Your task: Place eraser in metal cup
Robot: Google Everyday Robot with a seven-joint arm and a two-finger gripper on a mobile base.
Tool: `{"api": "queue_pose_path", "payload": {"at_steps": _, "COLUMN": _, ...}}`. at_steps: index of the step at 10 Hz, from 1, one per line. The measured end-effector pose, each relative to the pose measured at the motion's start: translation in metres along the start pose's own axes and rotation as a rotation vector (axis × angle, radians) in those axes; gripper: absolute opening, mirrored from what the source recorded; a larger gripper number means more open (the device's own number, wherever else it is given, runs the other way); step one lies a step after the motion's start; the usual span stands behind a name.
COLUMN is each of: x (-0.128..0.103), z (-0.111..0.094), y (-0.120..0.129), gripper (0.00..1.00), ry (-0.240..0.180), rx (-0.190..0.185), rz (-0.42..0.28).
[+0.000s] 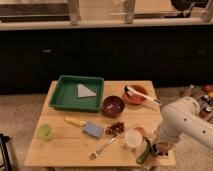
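My gripper (161, 148) points down at the front right corner of the wooden table (65, 145), just right of the white cup (133, 138). The white arm (182, 122) reaches in from the right and covers that corner. I see neither the eraser nor the metal cup; they may be hidden behind the arm and gripper.
A green tray (62, 95) holding a grey triangular piece stands at the back left. There is a brown bowl (113, 105), an orange plate (136, 96) with a utensil, a yellow-handled tool (75, 121), a blue sponge (93, 130), a fork (103, 148), a pale green cup (45, 132), and a green object (144, 151) beside the gripper.
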Motion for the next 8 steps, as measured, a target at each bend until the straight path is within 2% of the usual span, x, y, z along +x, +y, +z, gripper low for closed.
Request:
{"api": "queue_pose_path", "payload": {"at_steps": 6, "x": -0.012, "z": -0.011, "y": -0.003, "gripper": 0.8, "ry": 0.042, "rx": -0.002, "rz": -0.01}}
{"api": "queue_pose_path", "payload": {"at_steps": 8, "x": -0.011, "z": -0.015, "y": -0.003, "gripper": 0.8, "ry": 0.054, "rx": 0.011, "rz": 0.003}}
